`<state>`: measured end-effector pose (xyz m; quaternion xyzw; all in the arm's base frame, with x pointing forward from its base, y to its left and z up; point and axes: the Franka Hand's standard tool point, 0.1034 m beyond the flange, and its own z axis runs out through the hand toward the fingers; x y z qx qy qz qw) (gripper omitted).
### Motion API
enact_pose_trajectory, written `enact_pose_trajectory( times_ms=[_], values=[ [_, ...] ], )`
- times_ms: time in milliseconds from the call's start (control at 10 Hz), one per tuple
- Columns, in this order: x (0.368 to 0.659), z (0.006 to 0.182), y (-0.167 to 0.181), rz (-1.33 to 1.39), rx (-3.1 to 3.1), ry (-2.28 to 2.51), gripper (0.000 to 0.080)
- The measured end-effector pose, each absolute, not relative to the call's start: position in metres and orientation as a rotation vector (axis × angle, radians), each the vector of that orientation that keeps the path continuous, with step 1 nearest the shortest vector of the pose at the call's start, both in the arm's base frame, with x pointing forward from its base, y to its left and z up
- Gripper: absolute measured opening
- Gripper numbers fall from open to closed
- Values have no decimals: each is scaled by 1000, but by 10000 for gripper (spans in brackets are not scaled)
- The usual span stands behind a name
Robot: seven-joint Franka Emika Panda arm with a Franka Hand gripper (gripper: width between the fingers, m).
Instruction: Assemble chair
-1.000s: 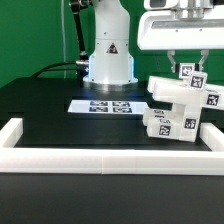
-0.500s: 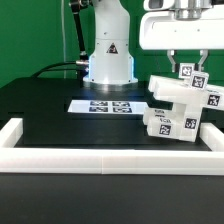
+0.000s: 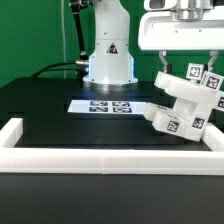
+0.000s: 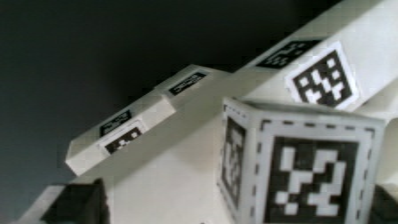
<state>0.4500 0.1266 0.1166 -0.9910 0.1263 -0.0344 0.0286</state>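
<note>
The chair (image 3: pixel 186 102) is a white blocky cluster of joined pieces with black-and-white tags, at the exterior view's right. It stands tilted, its top leaning to the right, its lower edge on the black table beside the right rail. My gripper (image 3: pixel 185 64) hangs over its top with the jaws spread, one finger (image 3: pixel 163 60) to the left of the upper tagged piece and the other just to the right of it. The wrist view is filled by the tagged white pieces (image 4: pixel 267 130). Two dark fingers show beside them. I cannot tell if they touch.
A low white border rail (image 3: pixel 100 159) runs along the table's front and sides. The marker board (image 3: pixel 104 105) lies flat in the middle, in front of the robot base (image 3: pixel 108 58). A cable trails to the left of the base.
My jaws have spread from half open to wide. The chair pieces have tipped from level to a lean toward the exterior view's right.
</note>
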Motion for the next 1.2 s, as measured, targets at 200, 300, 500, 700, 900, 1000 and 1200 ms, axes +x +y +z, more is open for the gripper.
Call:
enact_pose_trajectory(
  times_ms=[200,300,500,700,900,1000,1200],
  values=[
    [451,117,127,-113,-3078,220,648],
    [452,118,126,-119,-3088,82,648],
    [455,119,120,-131,-3090,-202,648],
    [456,119,117,-136,-3073,-430,648],
    [457,119,115,-140,-3066,-483,648],
    [458,119,113,-139,-3068,-477,648],
    [459,118,108,-137,-3070,-478,648]
  ],
)
